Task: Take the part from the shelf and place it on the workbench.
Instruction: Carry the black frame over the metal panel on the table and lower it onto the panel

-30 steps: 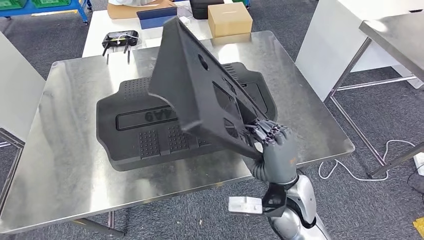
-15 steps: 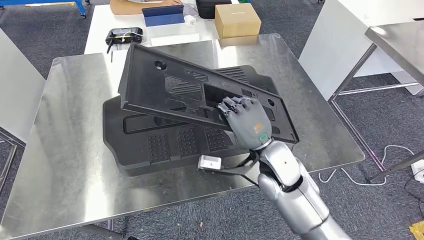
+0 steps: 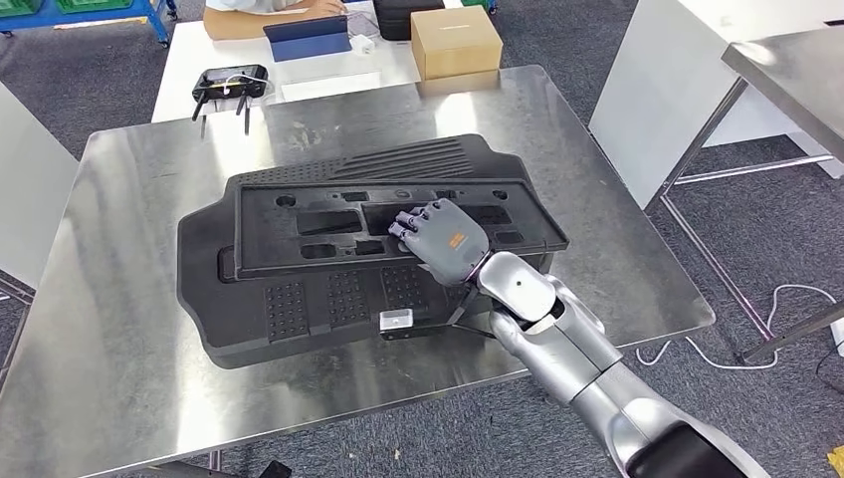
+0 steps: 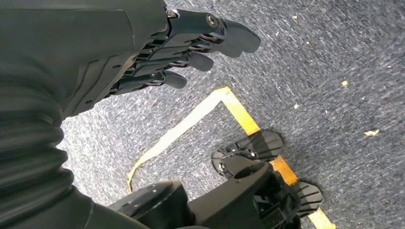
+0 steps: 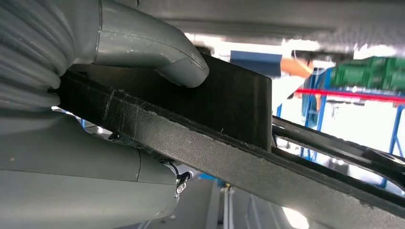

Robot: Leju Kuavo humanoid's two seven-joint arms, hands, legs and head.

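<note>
The part, a long flat black panel with cut-outs, is held nearly level above a larger black moulded piece in the middle of the steel workbench. My right hand grips the panel's near edge, palm down, with its fingers over the top face. In the right wrist view the grey thumb presses on the panel's edge. My left hand hangs over the carpet, fingers apart and holding nothing.
Behind the workbench a white table carries a cardboard box, a black controller and a blue tablet, with a person seated there. A white cabinet and another steel table stand to the right. A white cable lies on the floor.
The panel has swung down from a steep upright tilt to be held almost flat above the larger black piece. My right hand turned palm-down with it and moved over the bench.
</note>
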